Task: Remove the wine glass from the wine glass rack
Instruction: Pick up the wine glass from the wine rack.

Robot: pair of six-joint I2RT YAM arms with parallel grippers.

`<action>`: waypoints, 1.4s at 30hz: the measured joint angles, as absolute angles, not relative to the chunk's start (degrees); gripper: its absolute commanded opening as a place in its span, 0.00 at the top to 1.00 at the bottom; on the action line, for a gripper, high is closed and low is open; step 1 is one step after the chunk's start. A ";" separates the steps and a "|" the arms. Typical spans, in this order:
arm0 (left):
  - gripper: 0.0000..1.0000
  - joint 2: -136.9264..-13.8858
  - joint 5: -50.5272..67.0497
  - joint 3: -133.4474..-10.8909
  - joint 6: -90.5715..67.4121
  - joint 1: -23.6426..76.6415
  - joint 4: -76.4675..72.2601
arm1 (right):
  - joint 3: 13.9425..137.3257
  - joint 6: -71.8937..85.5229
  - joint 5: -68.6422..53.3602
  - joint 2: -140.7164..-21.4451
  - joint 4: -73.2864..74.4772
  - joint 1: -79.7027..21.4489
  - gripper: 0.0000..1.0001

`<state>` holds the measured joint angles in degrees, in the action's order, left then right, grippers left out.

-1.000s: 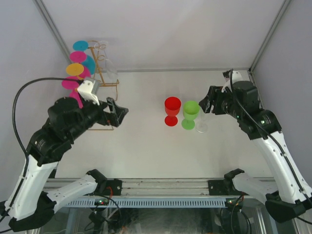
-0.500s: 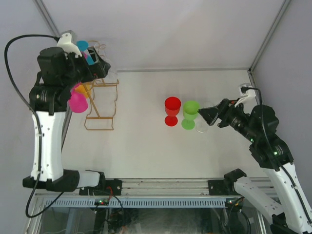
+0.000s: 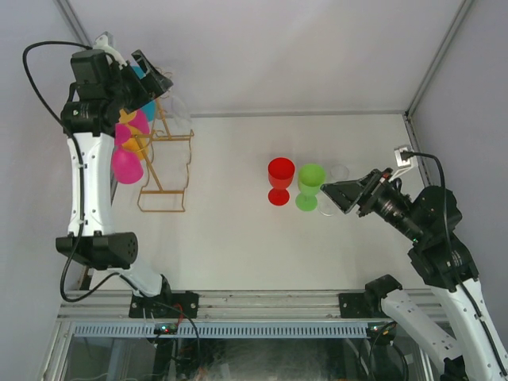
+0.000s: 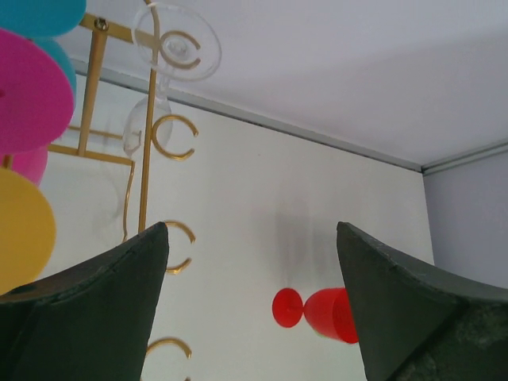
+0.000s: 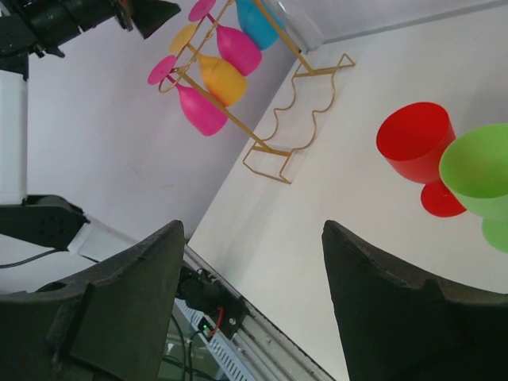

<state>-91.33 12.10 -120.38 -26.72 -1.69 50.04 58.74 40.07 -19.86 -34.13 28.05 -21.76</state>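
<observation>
Faintly from above, plainly from the left wrist: clear wine glass (image 4: 147,123) on the rack (image 4: 146,182); both jaws spread, empty.

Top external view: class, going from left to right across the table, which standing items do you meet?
Gold wire wine glass rack → red plastic wine glass → green plastic wine glass → clear wine glass

Overhead, we are seeing the left arm (image 3: 99,95) covering part of the top of the wine glass rack (image 3: 163,210) and parts of some hanging glasses (image 3: 127,165). At the left wrist, the frame edge is cropping the magenta foot (image 4: 28,87), and the left gripper (image 4: 252,230) is masking the rack's base. At the right wrist, the green glass (image 5: 476,171) is running off-frame.
</observation>
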 measured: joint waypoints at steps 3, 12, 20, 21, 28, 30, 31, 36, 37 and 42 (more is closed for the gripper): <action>0.12 -94.52 11.90 -123.26 -28.60 -1.89 48.62 | 57.34 41.98 -20.58 -34.09 26.46 -21.76 0.30; 0.19 -101.75 9.76 -127.90 -36.36 -3.16 43.94 | 56.93 44.31 -21.56 -33.69 24.73 -21.78 0.30; 0.25 -107.53 7.14 -129.58 -43.03 -3.38 41.50 | 56.42 44.62 -21.08 -31.86 24.64 -21.76 0.30; 0.25 -108.18 7.09 -129.86 -43.59 -3.42 41.43 | 56.12 44.71 -21.06 -31.66 24.62 -21.78 0.30; 0.30 -110.06 5.06 -130.76 -46.09 -3.53 41.19 | 54.76 45.32 -21.10 -31.70 24.58 -21.78 0.30; 0.30 -110.30 4.34 -131.31 -46.44 -3.53 41.19 | 54.46 45.50 -21.10 -31.70 24.51 -21.76 0.30; 0.31 -110.45 4.10 -131.59 -46.57 -3.53 41.15 | 54.28 45.67 -21.12 -31.73 24.49 -21.76 0.30; 0.36 -111.26 2.76 -132.20 -47.44 -3.57 40.95 | 53.67 46.30 -21.32 -31.79 24.36 -21.78 0.30; 0.38 -111.50 2.66 -132.22 -47.48 -3.55 40.91 | 53.60 46.35 -21.37 -31.79 24.34 -21.78 0.30; 0.40 -112.88 2.48 -132.22 -48.07 -3.57 40.82 | 53.52 46.50 -21.34 -31.79 24.10 -21.78 0.30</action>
<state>-112.88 2.48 -132.22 -48.07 -3.57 40.82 53.52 46.50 -21.34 -31.79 24.10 -21.78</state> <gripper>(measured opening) 0.597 0.699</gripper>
